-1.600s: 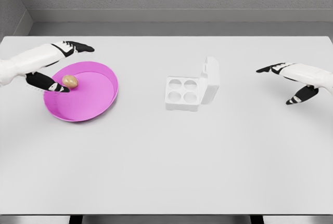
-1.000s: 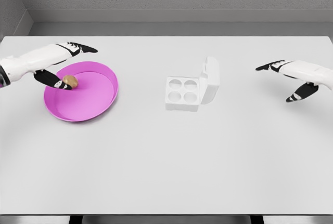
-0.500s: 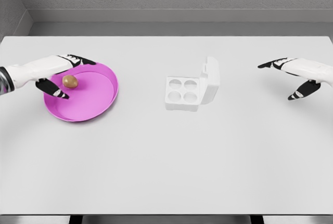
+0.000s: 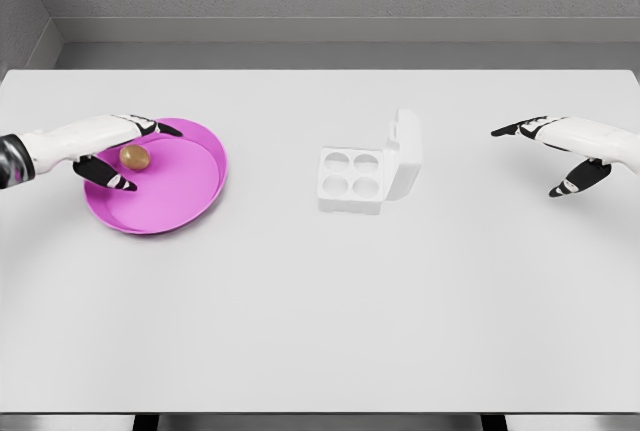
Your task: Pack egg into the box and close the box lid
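While one egg (image 4: 135,157) lies in the single pink plate (image 4: 190,196) at table (image 4: 320,301) left | one white box (image 4: 364,171), lid up, four cups empty, mid-table | left hand (image 4: 112,147) spread around egg, not gripping | right hand (image 4: 565,147) spread, holding nothing, far right

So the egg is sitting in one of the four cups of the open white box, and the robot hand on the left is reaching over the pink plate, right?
Not quite. The head view shows the egg lying on the pink plate, between the fingers of the left robot hand. The four cups of the open white box hold nothing. The rest is right: the box lid is up and that hand reaches over the plate.
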You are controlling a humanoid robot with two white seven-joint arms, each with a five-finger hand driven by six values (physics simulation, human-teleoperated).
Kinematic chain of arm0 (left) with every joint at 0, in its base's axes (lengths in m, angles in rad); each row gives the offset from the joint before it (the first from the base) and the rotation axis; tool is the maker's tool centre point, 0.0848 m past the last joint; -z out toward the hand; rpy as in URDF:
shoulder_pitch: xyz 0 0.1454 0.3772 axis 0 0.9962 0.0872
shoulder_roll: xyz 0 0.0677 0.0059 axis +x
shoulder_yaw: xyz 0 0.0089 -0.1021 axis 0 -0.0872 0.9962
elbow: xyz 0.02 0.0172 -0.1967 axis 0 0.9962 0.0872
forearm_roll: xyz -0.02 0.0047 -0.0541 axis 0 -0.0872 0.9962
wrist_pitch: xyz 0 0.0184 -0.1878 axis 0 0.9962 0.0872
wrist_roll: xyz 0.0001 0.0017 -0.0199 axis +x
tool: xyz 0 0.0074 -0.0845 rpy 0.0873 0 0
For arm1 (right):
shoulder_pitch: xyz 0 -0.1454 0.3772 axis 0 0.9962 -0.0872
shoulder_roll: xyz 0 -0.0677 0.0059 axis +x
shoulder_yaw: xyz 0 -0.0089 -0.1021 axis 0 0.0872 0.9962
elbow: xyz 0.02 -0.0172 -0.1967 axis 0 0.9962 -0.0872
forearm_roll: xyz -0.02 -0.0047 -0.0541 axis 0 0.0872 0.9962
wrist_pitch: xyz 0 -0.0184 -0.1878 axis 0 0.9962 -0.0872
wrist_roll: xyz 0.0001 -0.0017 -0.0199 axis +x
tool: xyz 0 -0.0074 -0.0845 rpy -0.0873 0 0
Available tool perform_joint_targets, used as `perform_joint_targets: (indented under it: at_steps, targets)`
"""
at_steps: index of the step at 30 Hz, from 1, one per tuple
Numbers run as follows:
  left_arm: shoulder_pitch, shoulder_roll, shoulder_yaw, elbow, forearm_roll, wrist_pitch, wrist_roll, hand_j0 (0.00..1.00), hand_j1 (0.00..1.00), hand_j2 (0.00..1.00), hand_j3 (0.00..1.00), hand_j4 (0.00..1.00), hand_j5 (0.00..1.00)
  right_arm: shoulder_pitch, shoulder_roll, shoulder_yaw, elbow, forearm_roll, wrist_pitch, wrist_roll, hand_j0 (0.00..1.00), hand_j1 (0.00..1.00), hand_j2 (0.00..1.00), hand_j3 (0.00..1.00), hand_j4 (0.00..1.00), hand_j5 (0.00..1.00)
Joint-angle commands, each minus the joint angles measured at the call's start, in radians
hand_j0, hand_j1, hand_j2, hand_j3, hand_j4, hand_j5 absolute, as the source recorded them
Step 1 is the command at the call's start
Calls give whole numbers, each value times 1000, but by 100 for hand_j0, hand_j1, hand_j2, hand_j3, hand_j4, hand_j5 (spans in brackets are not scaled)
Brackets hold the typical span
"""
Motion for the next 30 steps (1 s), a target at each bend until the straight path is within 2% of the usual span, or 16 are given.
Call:
perform_joint_targets:
  at_steps: [1, 3, 6, 16, 30]
  targets:
    - [0, 1, 0, 1, 1, 3, 0, 90, 90, 90, 90, 90, 90, 0, -2, 0, -2, -7, 3, 0, 100, 100, 100, 100, 100, 100]
    - [-2, -1, 0, 3, 1, 3, 0, 90, 90, 90, 90, 90, 90, 2, -3, 0, -2, -7, 3, 0, 100, 100, 100, 100, 100, 100]
    - [-17, -2, 2, 50, -16, 4, 0, 90, 90, 90, 90, 90, 90, 2, -6, 0, 0, -7, 3, 0, 100, 100, 100, 100, 100, 100]
    - [-28, -5, 0, 50, -16, 6, 0, 90, 90, 90, 90, 90, 90, 0, -6, 4, 3, -7, 3, 0, 100, 100, 100, 100, 100, 100]
    - [-32, -28, 2, 96, -22, 6, 0, 90, 90, 90, 90, 90, 90, -3, -8, 8, -2, -5, 3, 0, 100, 100, 100, 100, 100, 100]
